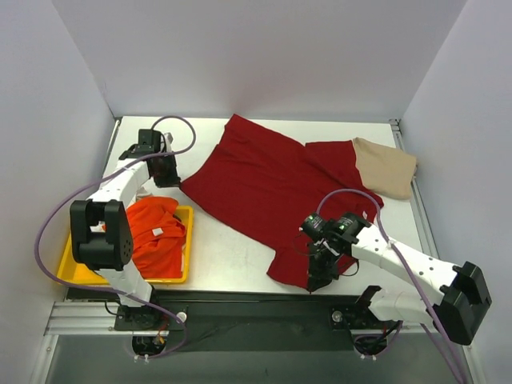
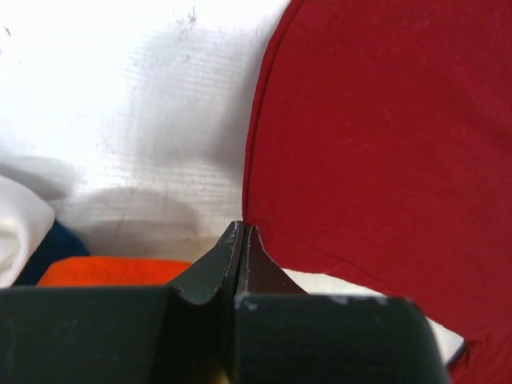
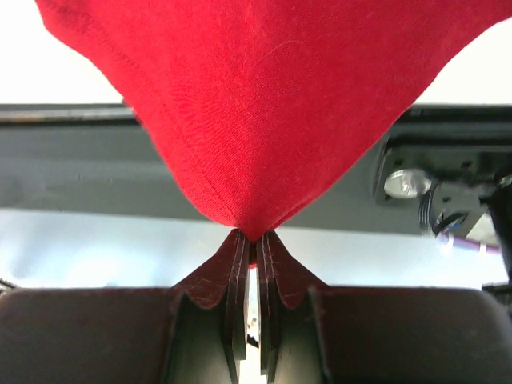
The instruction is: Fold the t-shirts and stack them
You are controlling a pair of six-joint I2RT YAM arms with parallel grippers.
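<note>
**T-shirts on the folding table: dark red t-shirt (image 1: 268,184) being gripped at two points**

Sprawling diagonally over most of the white table (image 1: 228,254), with the hem toward the far left. Touching, and seemingly overlapping with one sleeve, the tan t-shirt (image 1: 390,166) at the far right. Sitting at the near left, well apart from both: the yellow tray (image 1: 190,248), holding a crumpled orange t-shirt (image 1: 156,230).

Pinching the near sleeve's end with the right gripper (image 3: 254,240), jaws clamped tight on the cloth and drawing it up into a taut point. Meeting the shirt's left corner with the left gripper (image 2: 242,230), jaws pressed together and seemingly nipping only the very edge of the hem.

Judging the step in hand to be the first fold of the dark red t-shirt. Doing it well probably meaning:

- lifting both held points together
- keeping the edge between them taut
- carrying it across without dragging the tan t-shirt along
- laying it flat before letting go

Worth checking the left hold first, it being so slight.

Peeking into the left wrist view beside the orange cloth: slivers of a white t-shirt (image 2: 16,232) and a blue t-shirt (image 2: 50,252), both mostly cut off. Lying out of sight under the red sleeve: some of the tan t-shirt. Remaining hard to make out:

- the amount of cloth actually caught on the left
- anything buried beneath the orange heap
</note>
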